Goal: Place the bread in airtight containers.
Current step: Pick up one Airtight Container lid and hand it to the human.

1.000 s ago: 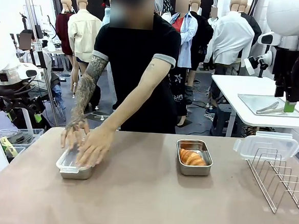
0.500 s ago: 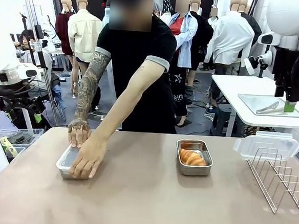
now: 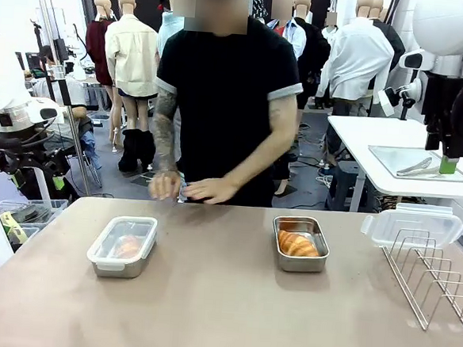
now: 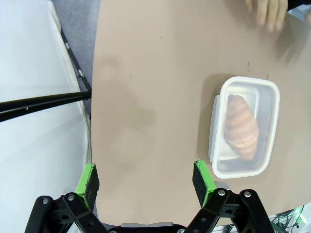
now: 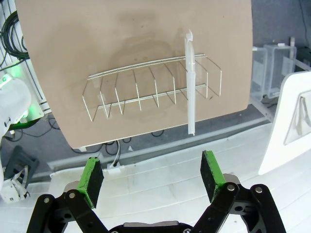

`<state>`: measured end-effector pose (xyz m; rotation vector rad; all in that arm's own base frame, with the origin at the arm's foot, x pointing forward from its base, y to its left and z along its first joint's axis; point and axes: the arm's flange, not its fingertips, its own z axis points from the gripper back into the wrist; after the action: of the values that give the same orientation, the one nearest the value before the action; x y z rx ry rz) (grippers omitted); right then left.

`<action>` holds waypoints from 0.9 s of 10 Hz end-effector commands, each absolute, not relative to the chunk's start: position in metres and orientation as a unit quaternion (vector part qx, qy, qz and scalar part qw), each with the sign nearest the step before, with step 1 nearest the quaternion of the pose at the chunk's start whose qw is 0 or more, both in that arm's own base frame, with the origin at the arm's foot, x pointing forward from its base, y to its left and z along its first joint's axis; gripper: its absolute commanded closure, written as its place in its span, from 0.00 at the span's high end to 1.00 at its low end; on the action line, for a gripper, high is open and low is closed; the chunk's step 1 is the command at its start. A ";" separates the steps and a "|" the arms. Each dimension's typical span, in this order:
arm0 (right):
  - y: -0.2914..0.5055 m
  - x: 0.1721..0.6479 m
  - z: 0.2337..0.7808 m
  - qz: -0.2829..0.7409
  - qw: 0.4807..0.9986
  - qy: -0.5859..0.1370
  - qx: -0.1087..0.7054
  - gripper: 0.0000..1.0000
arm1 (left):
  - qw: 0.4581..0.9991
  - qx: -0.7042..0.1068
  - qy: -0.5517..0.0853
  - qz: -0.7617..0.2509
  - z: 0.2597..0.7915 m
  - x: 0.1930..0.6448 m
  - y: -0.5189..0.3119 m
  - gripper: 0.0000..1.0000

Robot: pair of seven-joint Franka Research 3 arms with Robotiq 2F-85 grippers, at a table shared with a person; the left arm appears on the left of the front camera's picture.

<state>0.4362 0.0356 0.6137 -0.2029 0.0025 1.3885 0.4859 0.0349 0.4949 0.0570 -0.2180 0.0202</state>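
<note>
Two steel airtight containers sit on the brown table (image 3: 221, 316). The left container (image 3: 123, 246) has a clear lid on it, and one bread (image 3: 129, 246) shows through the lid. In the left wrist view the same lidded container (image 4: 221, 121) and its bread (image 4: 241, 127) lie ahead and to the right of my left gripper (image 4: 146, 177), which hangs open and empty above the table. The right container (image 3: 300, 243) has no lid and holds the other bread (image 3: 297, 243). My right gripper (image 5: 153, 174) is open and empty, high beyond the table's right edge.
A wire rack (image 3: 435, 279) stands at the table's right end with a clear lid (image 3: 413, 224) leaning in it; the right wrist view shows this rack (image 5: 150, 92) and lid (image 5: 190, 82) below. The person's hands (image 3: 189, 189) hover at the far edge.
The person's hands have lifted off the left container and drawn back to the far table edge, leaving the clear lid on it. Both arms have stayed still.
</note>
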 end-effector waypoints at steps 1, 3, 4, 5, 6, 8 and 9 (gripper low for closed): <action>0.035 0.436 0.614 0.638 0.764 0.001 -0.093 1.00 | 0.994 0.028 -0.110 0.007 0.496 0.484 0.035 1.00; 0.035 0.436 0.614 0.638 0.764 0.001 -0.093 1.00 | 0.994 0.028 -0.110 0.007 0.496 0.484 0.035 1.00; 0.035 0.436 0.614 0.638 0.764 0.001 -0.093 1.00 | 0.994 0.028 -0.110 0.007 0.496 0.484 0.035 1.00; 0.035 0.436 0.614 0.638 0.764 0.001 -0.093 1.00 | 0.994 0.028 -0.110 0.007 0.496 0.484 0.035 1.00; 0.035 0.436 0.614 0.638 0.764 0.001 -0.093 1.00 | 0.994 0.028 -0.110 0.007 0.496 0.484 0.035 1.00; 0.035 0.436 0.614 0.638 0.764 0.001 -0.093 1.00 | 0.994 0.028 -0.110 0.007 0.496 0.484 0.035 1.00; 0.035 0.436 0.614 0.638 0.764 0.001 -0.093 1.00 | 0.994 0.028 -0.110 0.007 0.496 0.484 0.035 1.00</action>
<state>0.4362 0.0356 0.6137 -0.2029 0.0025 1.3885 0.4859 0.0349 0.4949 0.0570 -0.2180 0.0202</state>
